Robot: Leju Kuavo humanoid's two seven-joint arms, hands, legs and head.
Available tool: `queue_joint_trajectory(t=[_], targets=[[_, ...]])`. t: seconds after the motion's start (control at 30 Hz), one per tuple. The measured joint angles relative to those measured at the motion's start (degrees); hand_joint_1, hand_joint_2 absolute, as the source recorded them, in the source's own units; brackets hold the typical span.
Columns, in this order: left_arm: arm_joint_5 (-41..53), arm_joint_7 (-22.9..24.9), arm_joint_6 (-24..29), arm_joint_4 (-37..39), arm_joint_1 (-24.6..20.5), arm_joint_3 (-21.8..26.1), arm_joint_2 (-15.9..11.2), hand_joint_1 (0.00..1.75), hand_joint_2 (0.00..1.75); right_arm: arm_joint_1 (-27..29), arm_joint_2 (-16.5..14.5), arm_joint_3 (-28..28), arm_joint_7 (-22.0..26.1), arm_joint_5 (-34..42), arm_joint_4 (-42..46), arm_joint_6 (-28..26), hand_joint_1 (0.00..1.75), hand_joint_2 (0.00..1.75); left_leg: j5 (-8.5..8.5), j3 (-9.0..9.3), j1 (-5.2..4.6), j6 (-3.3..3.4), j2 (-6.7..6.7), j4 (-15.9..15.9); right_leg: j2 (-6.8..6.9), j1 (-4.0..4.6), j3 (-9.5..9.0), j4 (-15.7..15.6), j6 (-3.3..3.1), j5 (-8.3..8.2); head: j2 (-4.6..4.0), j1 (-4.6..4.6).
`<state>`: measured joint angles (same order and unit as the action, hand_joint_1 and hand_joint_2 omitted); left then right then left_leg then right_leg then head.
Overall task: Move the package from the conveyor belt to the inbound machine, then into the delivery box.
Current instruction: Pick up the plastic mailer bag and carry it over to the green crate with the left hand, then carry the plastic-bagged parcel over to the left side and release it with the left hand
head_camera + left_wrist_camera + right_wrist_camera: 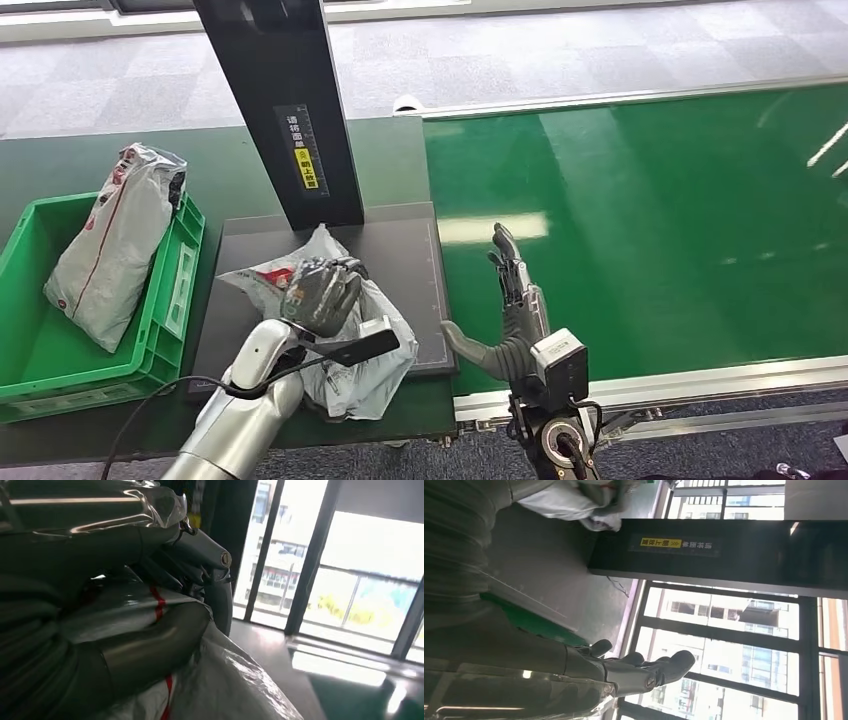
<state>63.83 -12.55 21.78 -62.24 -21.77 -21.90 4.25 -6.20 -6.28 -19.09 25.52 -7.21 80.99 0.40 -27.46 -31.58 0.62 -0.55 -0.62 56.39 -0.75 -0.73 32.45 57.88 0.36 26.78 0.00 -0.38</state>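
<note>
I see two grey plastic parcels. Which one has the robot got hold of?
The parcel above the dark platform, gripped by the left robot hand. The other parcel leans untouched in the green crate.

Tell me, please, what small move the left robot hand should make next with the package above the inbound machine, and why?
Probably carry it toward the green delivery box. The left robot hand already grips the grey package, which is held up above the dark platform of the inbound machine, so that step looks done. The right robot hand is open over the belt edge, apart from the package.
</note>
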Motion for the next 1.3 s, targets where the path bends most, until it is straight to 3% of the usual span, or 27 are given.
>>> queue_joint_trajectory(t=[0.13,0.23,0.5,0.63,0.77,1.0,1.13,1.3], targets=[[-4.96,-1.11,3.67,-16.65,1.85,0.51,-3.04,1.75,1.75,0.78,0.17,0.47,0.08,-0.01,0.02,-0.95,0.0,1.75,0.0,-0.38,-0.01,0.01,-0.01,0.01,0.0,-0.01,0.37,0.01,0.0,0.0,0.0,0.01],[-11.41,-2.38,4.91,-23.27,1.79,2.14,-4.41,1.75,1.75,1.06,0.18,0.69,0.28,-0.05,0.02,-1.51,0.0,1.75,-0.02,-0.48,-0.01,0.01,0.0,0.01,0.0,-0.01,0.49,0.0,0.0,0.0,0.0,-0.01],[-17.91,-4.09,5.82,-28.68,1.35,5.85,-5.76,1.75,1.75,1.29,0.19,0.94,0.48,-0.08,0.02,-2.1,0.0,1.75,-0.02,-0.52,-0.01,0.0,0.01,0.01,0.0,-0.01,0.55,0.0,0.0,0.0,0.0,0.01],[-22.21,-2.46,8.01,-27.63,-2.71,10.99,-6.18,1.75,1.75,1.59,0.2,0.97,0.68,-0.03,0.02,-2.44,0.0,1.75,0.0,-0.52,0.0,0.01,0.0,0.01,0.0,0.0,0.55,0.0,-0.01,-0.01,0.0,0.01],[-21.71,-0.09,6.41,-18.56,-11.49,19.16,-8.18,1.75,1.75,1.65,0.22,0.96,0.68,0.62,0.04,-2.78,0.0,1.75,0.05,-0.49,0.05,-0.06,0.01,0.01,-0.01,0.05,0.54,0.02,-0.07,-0.05,0.0,0.01],[-16.45,2.47,10.64,13.67,-26.96,31.09,-16.06,1.75,1.75,1.84,0.56,0.94,0.67,1.39,0.06,-3.25,0.0,1.75,0.12,-0.5,0.14,-0.18,0.27,0.01,-0.25,0.16,0.63,0.08,-0.17,-0.11,0.0,0.01],[-14.32,4.32,11.92,25.27,-29.58,33.93,-20.09,1.75,1.75,2.2,0.7,0.99,0.52,1.39,0.3,-3.52,0.0,1.75,0.11,-0.62,0.14,-0.19,0.31,0.01,-0.3,0.15,0.76,0.08,-0.17,-0.1,0.0,0.02],[-11.43,7.9,12.4,32.74,-30.09,35.2,-22.7,1.75,1.75,2.22,0.7,0.99,0.31,1.34,0.37,-3.7,0.0,1.75,0.11,-0.77,0.13,-0.19,0.29,0.01,-0.28,0.15,0.85,0.06,-0.17,-0.09,0.0,0.03]])
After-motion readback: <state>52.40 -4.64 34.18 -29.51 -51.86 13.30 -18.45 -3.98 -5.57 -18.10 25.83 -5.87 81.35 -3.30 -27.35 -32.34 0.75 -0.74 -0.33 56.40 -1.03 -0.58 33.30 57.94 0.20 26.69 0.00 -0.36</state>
